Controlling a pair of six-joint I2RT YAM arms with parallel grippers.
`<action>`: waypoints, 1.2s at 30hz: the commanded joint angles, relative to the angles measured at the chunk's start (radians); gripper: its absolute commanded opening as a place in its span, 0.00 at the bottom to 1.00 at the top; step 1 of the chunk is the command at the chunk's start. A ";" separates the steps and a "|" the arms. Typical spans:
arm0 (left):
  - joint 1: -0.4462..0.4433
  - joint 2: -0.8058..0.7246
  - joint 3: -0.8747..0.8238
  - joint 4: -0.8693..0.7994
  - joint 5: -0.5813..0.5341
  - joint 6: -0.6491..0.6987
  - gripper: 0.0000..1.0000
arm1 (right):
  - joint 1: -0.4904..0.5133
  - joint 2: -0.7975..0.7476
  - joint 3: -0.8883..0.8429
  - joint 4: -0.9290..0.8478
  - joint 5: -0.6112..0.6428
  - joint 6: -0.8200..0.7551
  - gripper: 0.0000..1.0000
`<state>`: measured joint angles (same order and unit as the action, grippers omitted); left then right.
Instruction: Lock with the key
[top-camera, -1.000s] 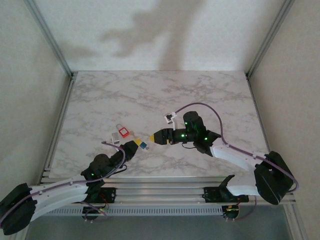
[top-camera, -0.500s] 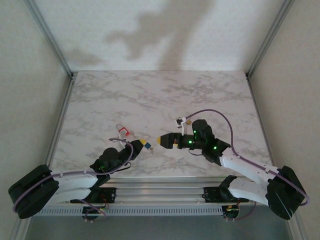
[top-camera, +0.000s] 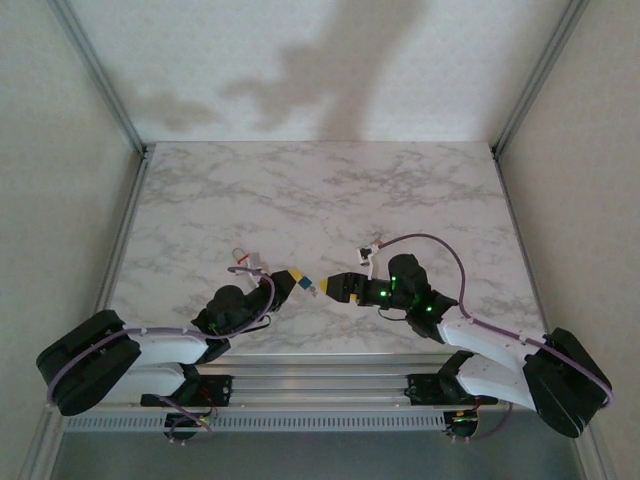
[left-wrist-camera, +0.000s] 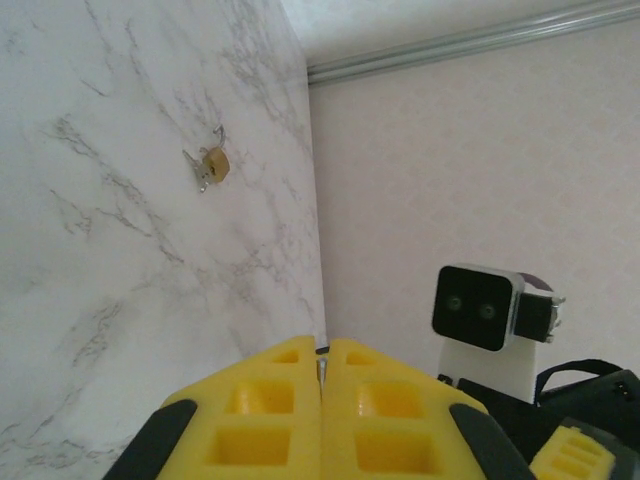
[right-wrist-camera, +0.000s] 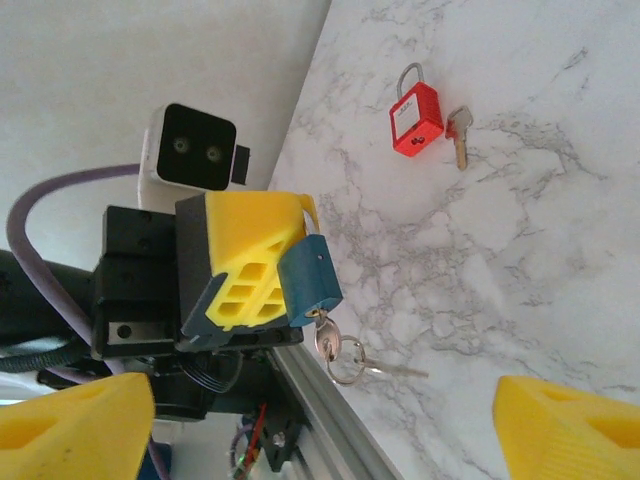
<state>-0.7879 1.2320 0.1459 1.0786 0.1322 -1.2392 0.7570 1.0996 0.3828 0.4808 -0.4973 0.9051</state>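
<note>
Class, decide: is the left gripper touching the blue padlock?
Touching. In the right wrist view the left gripper is clamped on the blue padlock, with no gap between them.

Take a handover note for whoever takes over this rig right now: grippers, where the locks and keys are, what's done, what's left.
Left gripper: shut on the blue padlock, held up near the table's front edge. The keys hang from its underside.
Right gripper: open, empty, facing the padlock at close range, not touching.
Red padlock: lying on the table, with a loose key beside it.
Done: blue padlock lifted and presented.
Left: probably grip the hanging key and turn it. The shackle is hidden.
</note>
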 joint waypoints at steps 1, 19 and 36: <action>0.009 0.022 0.032 0.078 0.034 -0.022 0.00 | -0.005 0.027 -0.022 0.139 -0.029 0.036 0.78; 0.010 0.085 0.049 0.133 0.063 -0.054 0.00 | -0.006 0.223 0.001 0.322 -0.106 0.073 0.40; 0.015 0.119 0.035 0.175 0.067 -0.068 0.00 | -0.006 0.282 0.009 0.378 -0.121 0.087 0.21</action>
<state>-0.7807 1.3510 0.1707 1.1896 0.1806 -1.2888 0.7570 1.3727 0.3729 0.8238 -0.6056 0.9920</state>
